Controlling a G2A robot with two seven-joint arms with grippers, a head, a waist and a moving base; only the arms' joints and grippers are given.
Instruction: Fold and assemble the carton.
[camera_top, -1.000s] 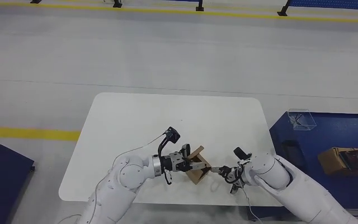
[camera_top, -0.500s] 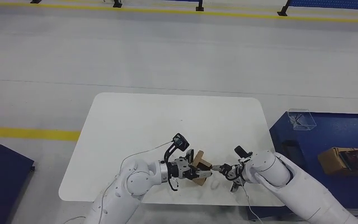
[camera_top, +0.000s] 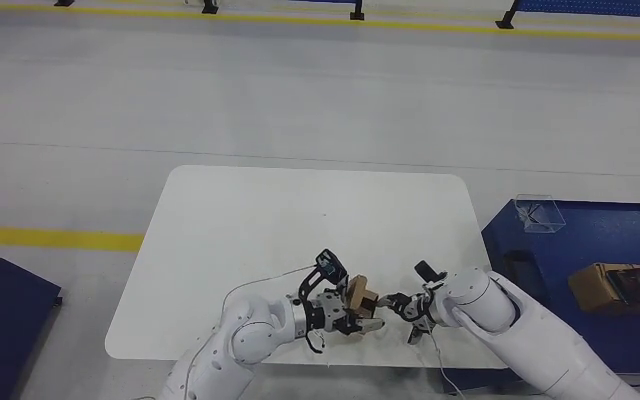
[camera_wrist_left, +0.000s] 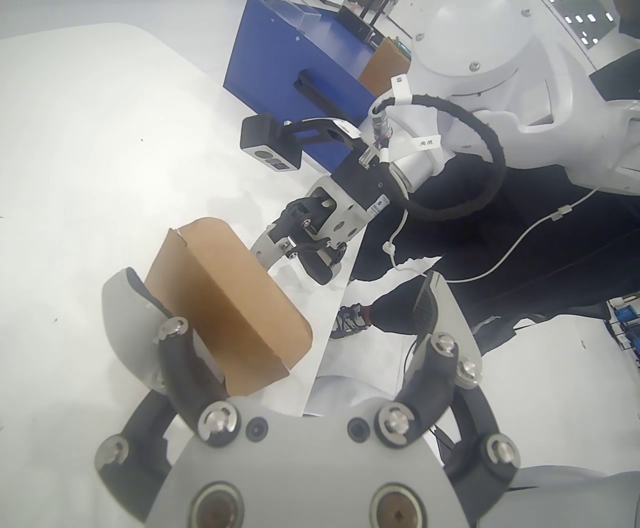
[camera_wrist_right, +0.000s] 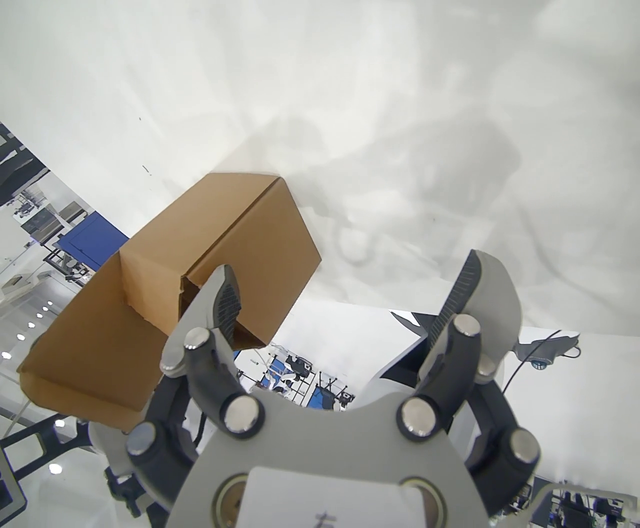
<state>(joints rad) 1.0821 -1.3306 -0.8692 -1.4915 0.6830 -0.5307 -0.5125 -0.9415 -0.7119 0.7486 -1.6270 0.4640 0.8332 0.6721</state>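
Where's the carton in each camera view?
Top view: carton near the table's front edge, between left tool and right tool.
Left wrist view: beside one finger of the left tool, right tool beyond.
Right wrist view: at one finger of the right tool.
Shared landmark: the white table.

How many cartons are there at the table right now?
1: the carton, near the table's front edge, between the left gripper and the right gripper; none seems hidden.
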